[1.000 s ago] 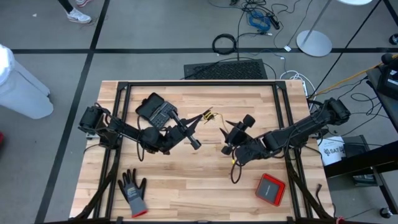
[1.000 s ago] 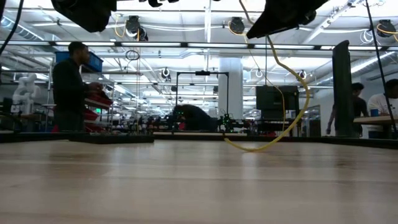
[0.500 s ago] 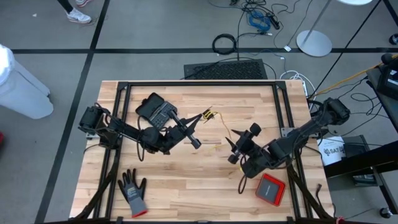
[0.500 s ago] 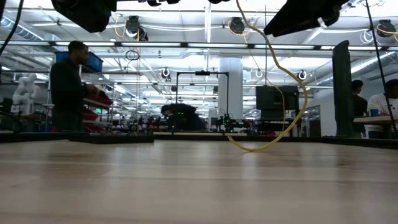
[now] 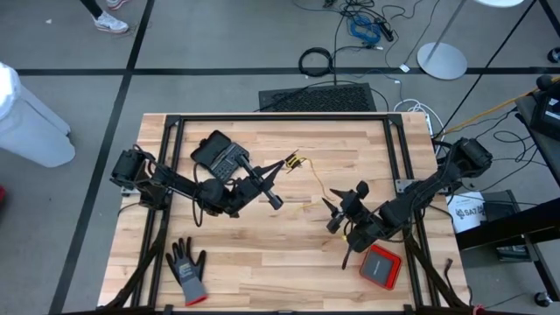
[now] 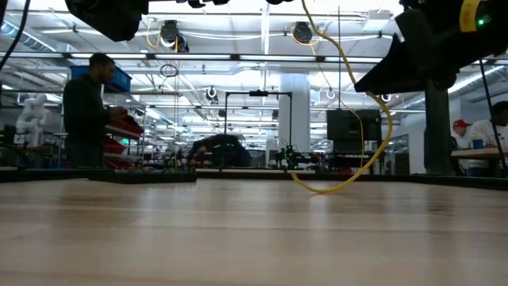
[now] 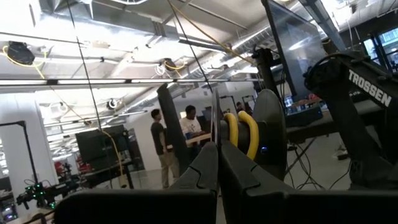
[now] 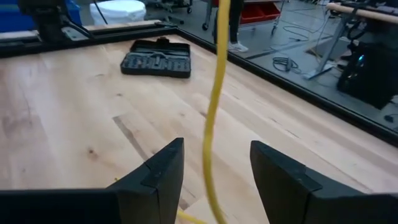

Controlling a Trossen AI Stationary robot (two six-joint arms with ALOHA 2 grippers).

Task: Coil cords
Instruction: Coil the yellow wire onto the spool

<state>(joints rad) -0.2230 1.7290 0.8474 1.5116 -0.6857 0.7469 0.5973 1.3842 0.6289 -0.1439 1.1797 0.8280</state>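
On the near side of the counter lie a grey glove at the left and a red case at the right. Just beyond the case the right claw hangs above the wood with its fingers partly open and nothing between them; the yellow cord drops in front of the gap, apart from both fingers. Nearer mid-counter the left claw is pinched tight on the cord's upper end. In the low view the cord falls from above, bows out to one side and touches the counter at its low point. A black toolbox sits behind the left arm. Farthest off, people stand in the room.
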